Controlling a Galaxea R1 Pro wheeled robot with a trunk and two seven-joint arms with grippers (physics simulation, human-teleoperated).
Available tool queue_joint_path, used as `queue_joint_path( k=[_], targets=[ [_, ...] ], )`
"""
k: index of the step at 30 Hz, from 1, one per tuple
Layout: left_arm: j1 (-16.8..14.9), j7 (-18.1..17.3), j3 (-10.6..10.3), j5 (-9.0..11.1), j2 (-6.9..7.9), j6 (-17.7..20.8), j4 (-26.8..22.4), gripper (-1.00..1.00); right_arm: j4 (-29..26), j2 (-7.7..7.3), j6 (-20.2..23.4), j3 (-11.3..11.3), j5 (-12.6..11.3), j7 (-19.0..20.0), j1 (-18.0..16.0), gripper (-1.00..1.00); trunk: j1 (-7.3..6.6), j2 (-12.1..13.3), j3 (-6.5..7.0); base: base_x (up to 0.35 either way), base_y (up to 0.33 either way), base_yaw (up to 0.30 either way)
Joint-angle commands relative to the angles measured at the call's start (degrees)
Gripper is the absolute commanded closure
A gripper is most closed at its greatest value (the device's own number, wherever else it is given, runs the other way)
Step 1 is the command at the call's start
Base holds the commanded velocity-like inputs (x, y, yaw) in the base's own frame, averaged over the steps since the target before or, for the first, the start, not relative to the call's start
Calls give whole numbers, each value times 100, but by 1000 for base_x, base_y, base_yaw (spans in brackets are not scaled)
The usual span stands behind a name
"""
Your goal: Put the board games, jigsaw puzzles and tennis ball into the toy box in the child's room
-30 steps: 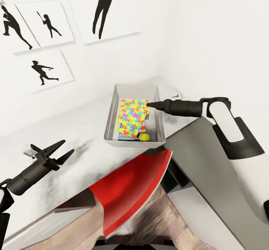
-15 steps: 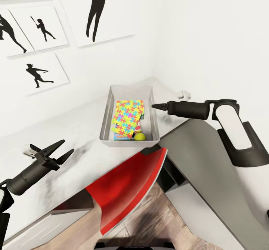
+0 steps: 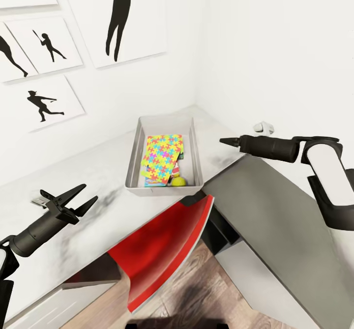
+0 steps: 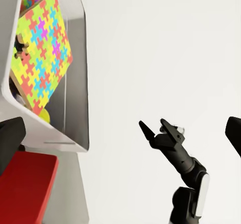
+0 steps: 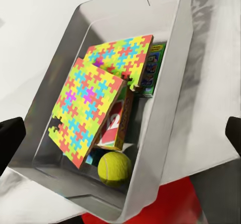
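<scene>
Grey and flaring, the shallow toy box (image 5: 75, 38) holds two jagged multicoloured jigsaw puzzles (image 5: 93, 106), printed game boxes (image 5: 116, 126) and the fuzzy yellow-green tennis ball (image 5: 115, 167), so we judge loading nearly finished, with our left gripper (image 3: 71, 200) spread empty and our right gripper (image 3: 227, 142) spread open beside the box; next we confirm all three games.

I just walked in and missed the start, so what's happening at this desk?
The robot is tidying toys into the toy box on the table. Two jigsaw puzzles, a tennis ball and at least one board game lie inside. Neither gripper holds anything: the left gripper hovers open over the table, and the right gripper, with its fingers spread, points toward the box from beside it.
</scene>
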Motion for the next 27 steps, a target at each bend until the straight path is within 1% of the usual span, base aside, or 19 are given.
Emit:
queue_joint_path(
  k=[1, 5, 6, 9, 10, 12, 14, 15, 17, 18, 20, 21, 24, 25, 26, 27],
  targets=[
    [-4, -33, 7, -30, 0, 25, 0, -100, -4, -5, 7, 7, -62, -60, -6, -100, 4, -9, 1, -1, 0, -92],
    [-4, -31, 8, -45, 0, 24, 0, -100, -20, -210, 7, -230, -63, -52, 41, -100, 4, -9, 36, -1, 0, -92],
    [-4, -31, 8, -52, 0, 24, 0, -100, -20, -210, 7, -230, -63, -52, 41, -100, 4, -9, 45, 0, 0, -91],
    [-3, -29, 13, -69, 0, 23, 0, -100, -26, -414, 7, -342, -60, -49, 187, -100, 4, -9, 71, 0, 0, -90],
    [-3, -29, 13, -69, 0, 23, 0, -100, -26, -414, 7, -342, -60, -49, 187, -100, 4, -9, 80, 0, 0, -90],
    [0, -29, 15, -77, 0, 23, 0, -100, -26, -601, 7, -442, -58, -47, 428, -100, 4, -9, 98, 0, 0, -89],
    [2, -31, 14, -82, -2, 23, 0, -100, -28, -788, 7, -644, -57, -43, 720, -100, 4, -9, 116, 0, 0, -89],
    [2, -31, 14, -82, -2, 23, 0, -100, -28, -788, 7, -644, -57, -43, 720, -100, 4, -9, 125, 0, 0, -88],
    [3, -30, 10, -85, -5, 23, 0, -100, -29, -919, 7, -947, -58, -37, 1023, -100, 4, -9, 143, 0, 0, -88],
    [3, -30, 10, -85, -5, 23, 0, -100, -29, -919, 7, -947, -58, -37, 1023, -100, 4, -9, 152, 0, 0, -88],
    [3, -33, -8, -86, -8, 23, 0, -100, -30, -1010, 7, -1254, -58, -33, 1355, -100, 4, -9, 170, 0, 0, -88],
    [3, -33, -8, -86, -8, 23, 0, -100, -30, -1010, 7, -1254, -58, -33, 1355, -100, 4, -9, 179, 0, 0, -88],
    [2, -58, -68, -85, -17, 23, 0, -100, -26, -1095, 7, -1590, -55, -34, 1938, -100, 4, -9, 206, 0, 0, -88],
    [2, -58, -68, -85, -17, 23, 0, -100, -26, -1095, 7, -1590, -55, -34, 1938, -100, 4, -9, 215, 0, 0, -88],
    [1, -84, -93, -83, -19, 25, 0, -100, -27, -1113, 7, -1664, -53, -34, 2137, -100, 4, -9, 224, 0, 0, -88],
    [1, -84, -93, -83, -19, 25, 0, -100, -27, -1113, 7, -1664, -53, -34, 2137, -100, 4, -9, 233, 0, 0, -88]
  ],
)
